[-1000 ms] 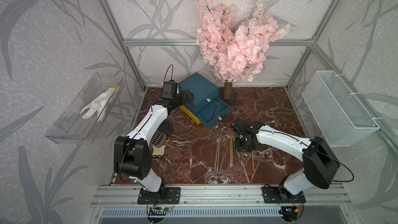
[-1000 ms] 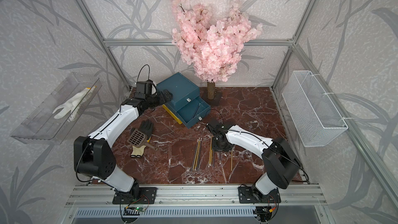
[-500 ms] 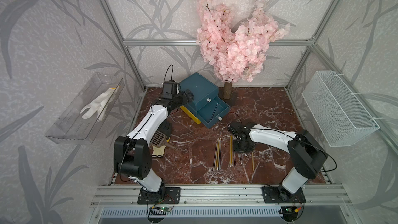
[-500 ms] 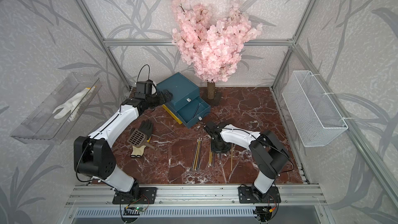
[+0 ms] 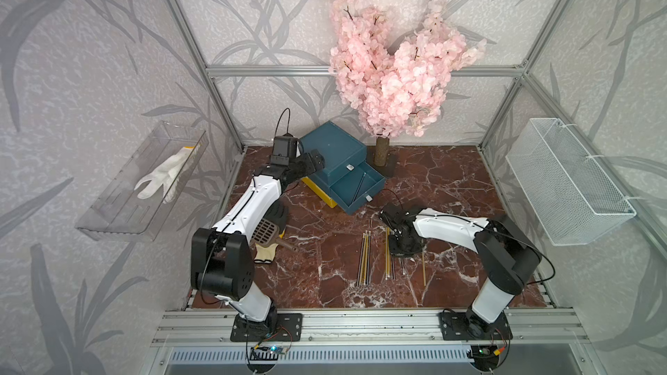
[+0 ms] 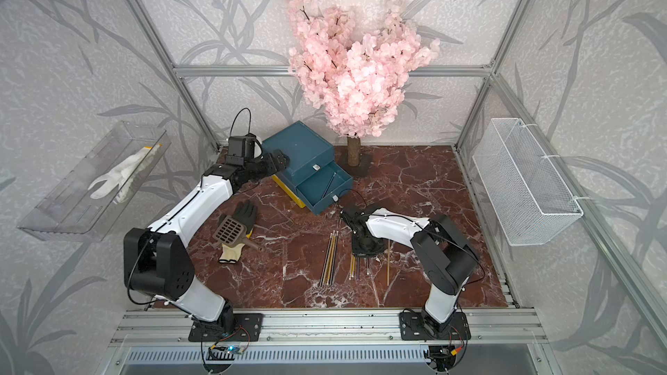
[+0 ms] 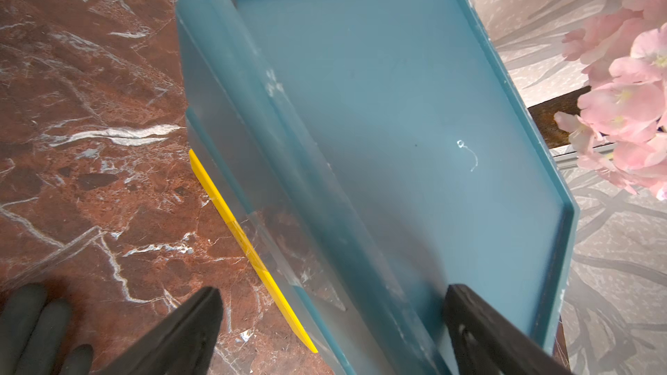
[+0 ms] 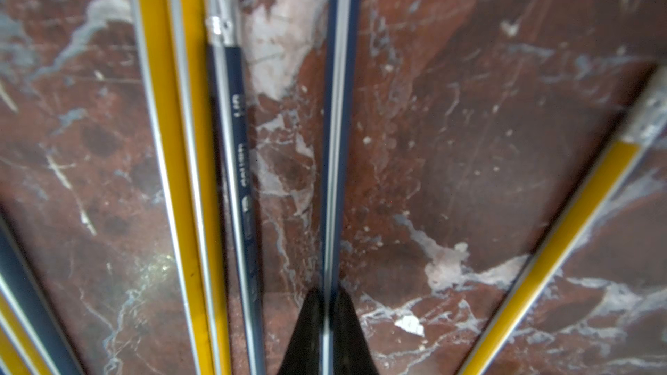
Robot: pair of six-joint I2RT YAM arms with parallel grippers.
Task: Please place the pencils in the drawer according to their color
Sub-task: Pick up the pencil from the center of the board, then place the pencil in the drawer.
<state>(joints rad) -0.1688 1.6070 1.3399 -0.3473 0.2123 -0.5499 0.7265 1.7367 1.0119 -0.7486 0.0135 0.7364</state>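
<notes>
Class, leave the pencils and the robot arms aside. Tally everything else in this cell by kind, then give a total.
Gloves: 2 (white glove, black glove)
Slotted scoop: 1
Drawer chest: 1
Blossom tree: 1
Clear wall tray: 1
Wire basket: 1
Total: 7

Pencils [image 8: 169,138], right wrist view: all shafts are running out past the picture's edges, the print on one dark pencil [image 8: 238,146] is blurring beyond reading, and the right gripper [image 8: 326,295] is showing only two tips pinching a dark blue pencil [image 8: 337,102]. Drawer chest [image 7: 397,120], left wrist view: its drawer fronts are lying out of sight, and the left gripper [image 7: 334,289] and a black glove [image 7: 32,326] are being cropped at the edge. Top views: the right gripper is covering some pencils' ends toward the bench's back edge, and in a top view the left arm [image 5: 249,207] is hiding part of the scoop [image 5: 265,232].
</notes>
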